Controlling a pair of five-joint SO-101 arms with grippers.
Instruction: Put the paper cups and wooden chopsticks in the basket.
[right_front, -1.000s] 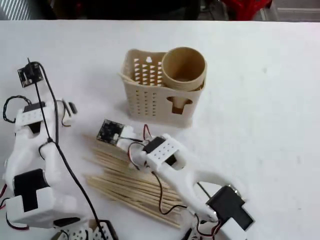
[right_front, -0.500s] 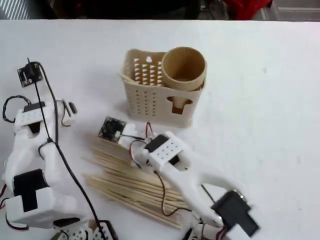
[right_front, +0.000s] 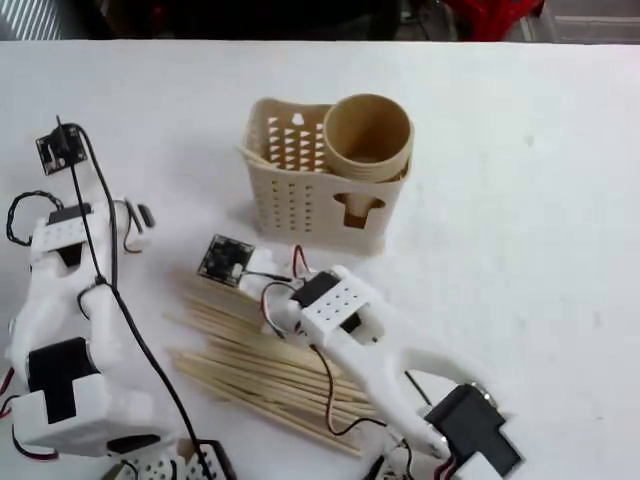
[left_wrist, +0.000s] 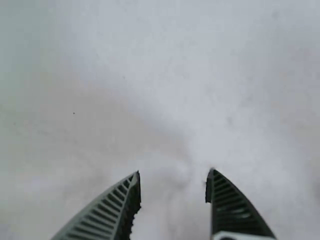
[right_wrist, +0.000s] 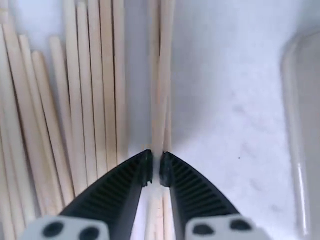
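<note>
A perforated cream basket (right_front: 300, 205) stands at upper centre of the high view on a white table (right_front: 520, 200), with a stack of tan paper cups (right_front: 368, 135) already sitting upright in its right-hand end, rims rising above the basket wall. Below and left of the basket, in the lower centre of the frame, the wooden chopsticks (right_front: 245, 365) lie loose on the table in a fanned heap, most of them running roughly side by side. The right arm (right_front: 335, 305) stretches from the lower right corner of the high view up across that heap, its wrist just short of the basket's front wall. In the right wrist view the right gripper (right_wrist: 156, 167) has its dark ribbed fingers (right_wrist: 125, 182) drawn almost together, pinching a couple of chopsticks at the edge of the heap that lies nearest the bare table. The left arm (right_front: 65, 300) sits folded at the left edge of the high view, well apart from basket and chopsticks; its wrist view shows the left gripper (left_wrist: 172, 187) over bare table, fingers parted with a clear gap and nothing between them
</note>
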